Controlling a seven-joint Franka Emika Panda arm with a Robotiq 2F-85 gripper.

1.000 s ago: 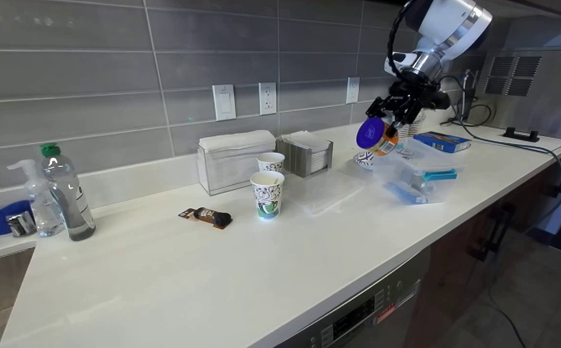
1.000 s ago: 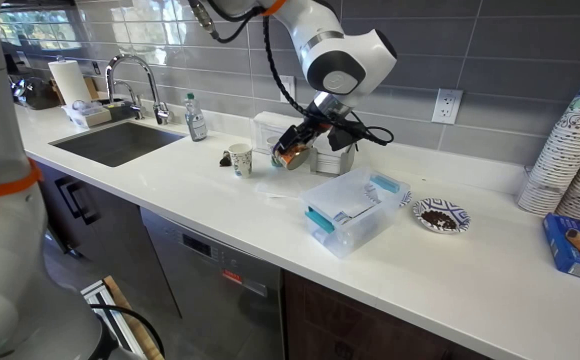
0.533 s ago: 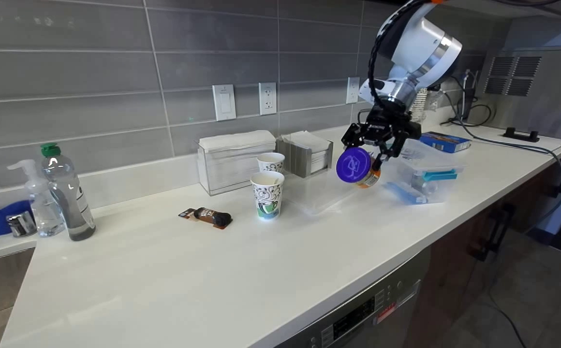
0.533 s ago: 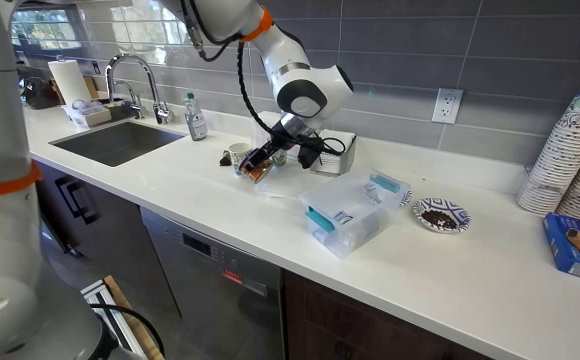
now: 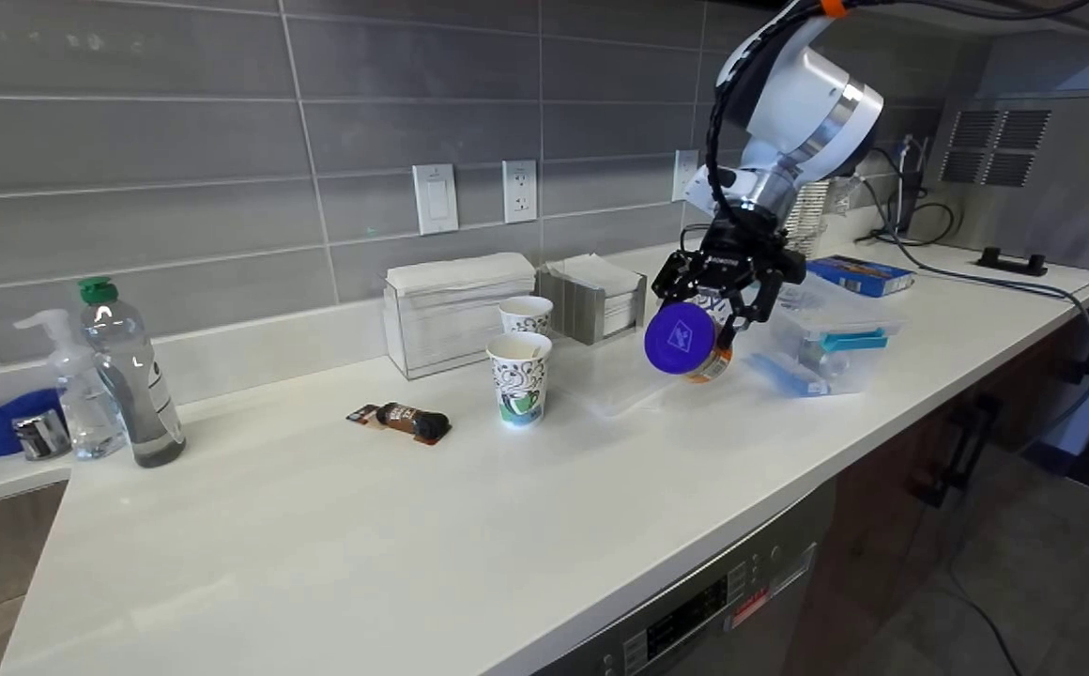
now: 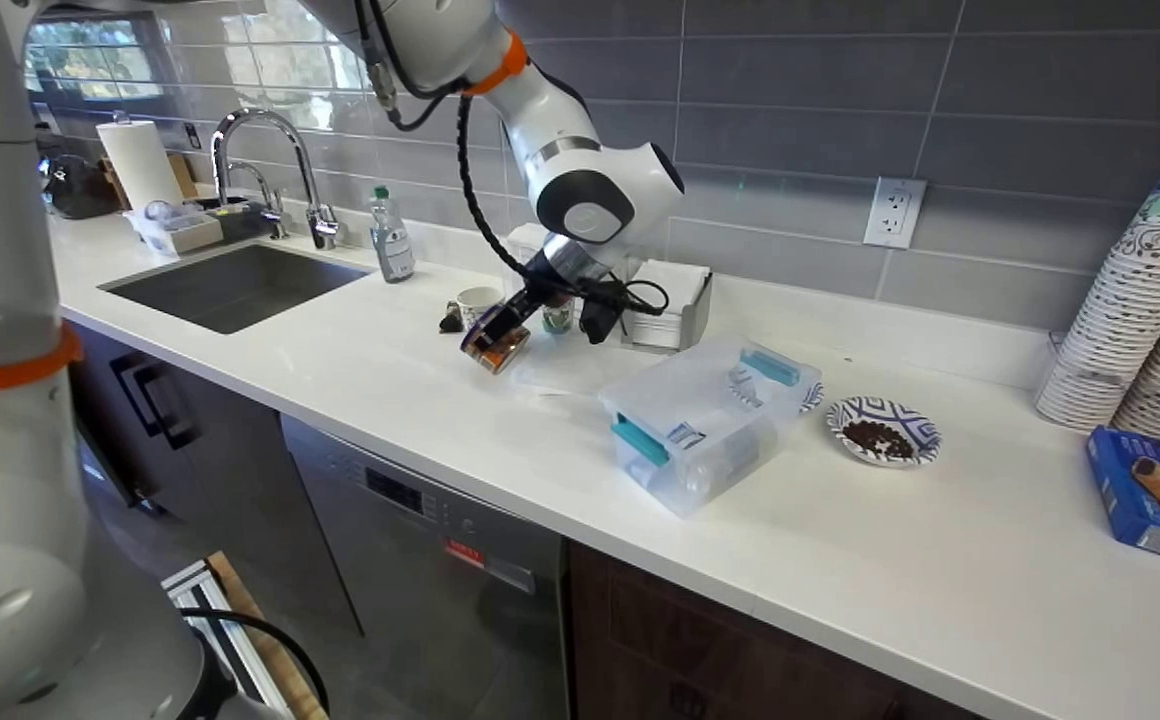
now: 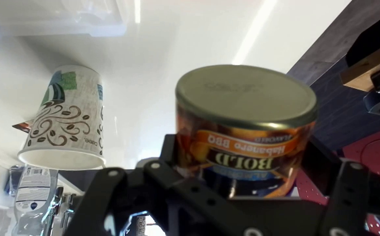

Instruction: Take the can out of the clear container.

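Observation:
The can (image 5: 681, 340) is short and round, with a purple-blue lid and an orange-brown body. My gripper (image 5: 700, 319) is shut on its sides and holds it tilted above the counter, in both exterior views (image 6: 493, 345). In the wrist view the can's metal base (image 7: 242, 93) faces up, and the gripper (image 7: 244, 154) has one finger on each side of it. The clear container (image 5: 831, 361), see-through with teal latches, stands on the counter apart from the can. It also shows in an exterior view (image 6: 675, 485). Its inside is only partly visible.
A paper cup (image 5: 520, 385) stands near the can, also in the wrist view (image 7: 67, 121), with another behind it. A flat clear plastic piece (image 5: 605, 390) lies between cup and container. Napkin holders (image 5: 460, 319) stand at the wall. A patterned bowl (image 6: 880, 455) stands beyond the container.
In both exterior views my gripper and the can have moved left and lower, farther from the clear container. The last half second shows only a small shift. The can stays held.

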